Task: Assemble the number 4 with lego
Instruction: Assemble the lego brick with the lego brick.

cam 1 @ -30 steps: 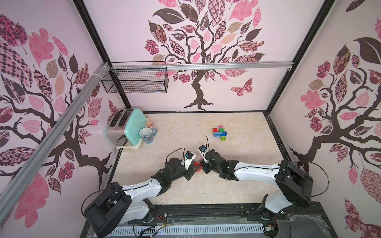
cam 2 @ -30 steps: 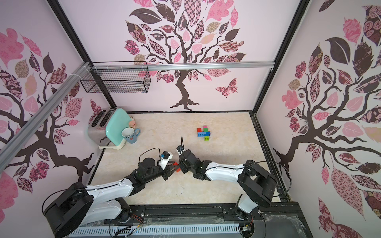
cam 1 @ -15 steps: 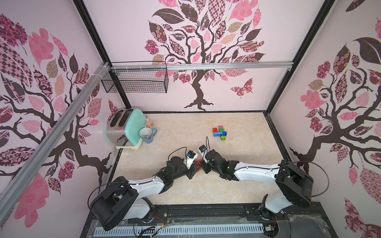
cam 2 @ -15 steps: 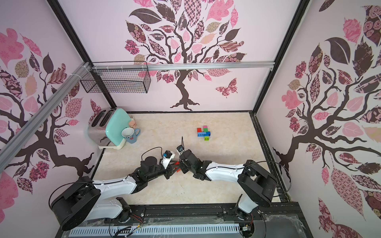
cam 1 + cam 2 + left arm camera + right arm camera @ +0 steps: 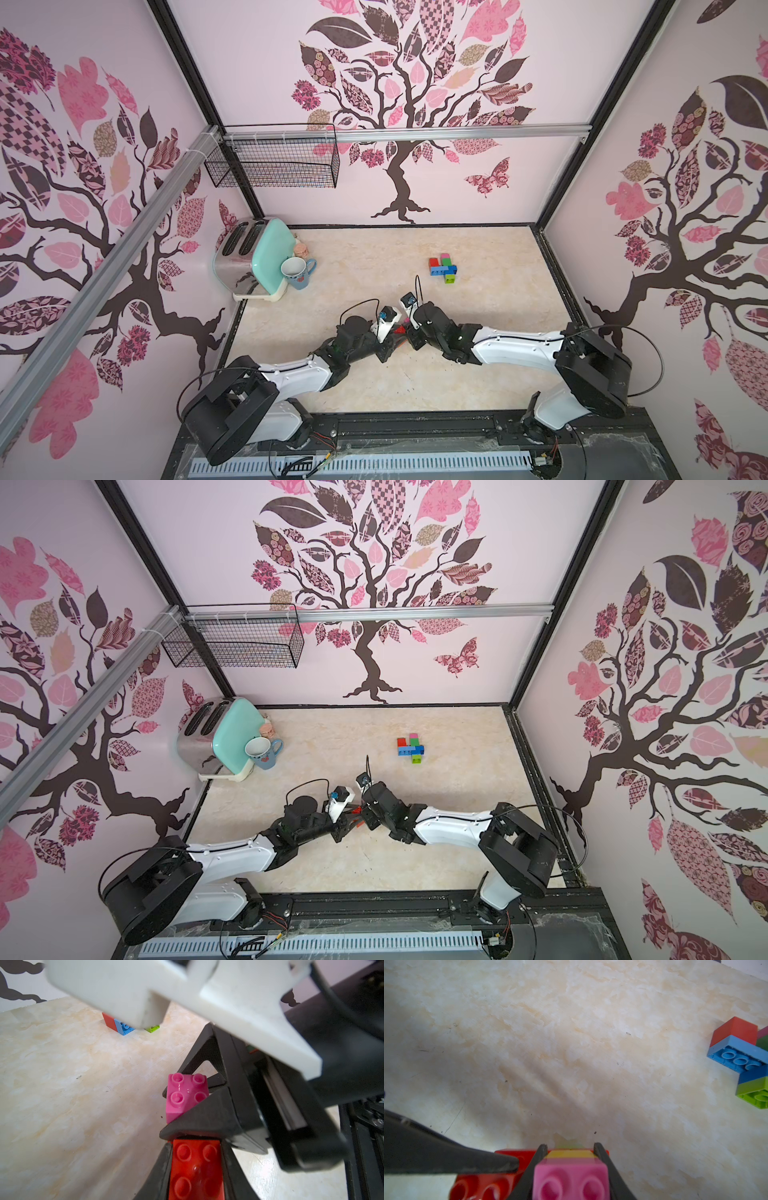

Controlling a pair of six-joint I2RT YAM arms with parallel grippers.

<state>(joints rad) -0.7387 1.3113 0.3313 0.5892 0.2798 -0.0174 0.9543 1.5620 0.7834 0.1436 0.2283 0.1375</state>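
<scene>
At table centre the left gripper (image 5: 195, 1145) has its jaws closed narrow on one red brick (image 5: 196, 1169), and the right gripper (image 5: 570, 1147) pinches one pink brick (image 5: 571, 1180) just beside it. One joined cluster (image 5: 444, 268) of about six bricks lies on the table (image 5: 332, 257) toward 1 o'clock from them, well apart. Both top views hide the held bricks almost wholly; the right wrist view cuts the cluster off.

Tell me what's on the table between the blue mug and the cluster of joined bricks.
Nothing: between the mug and the brick cluster the tabletop is bare, as both top views show.
</scene>
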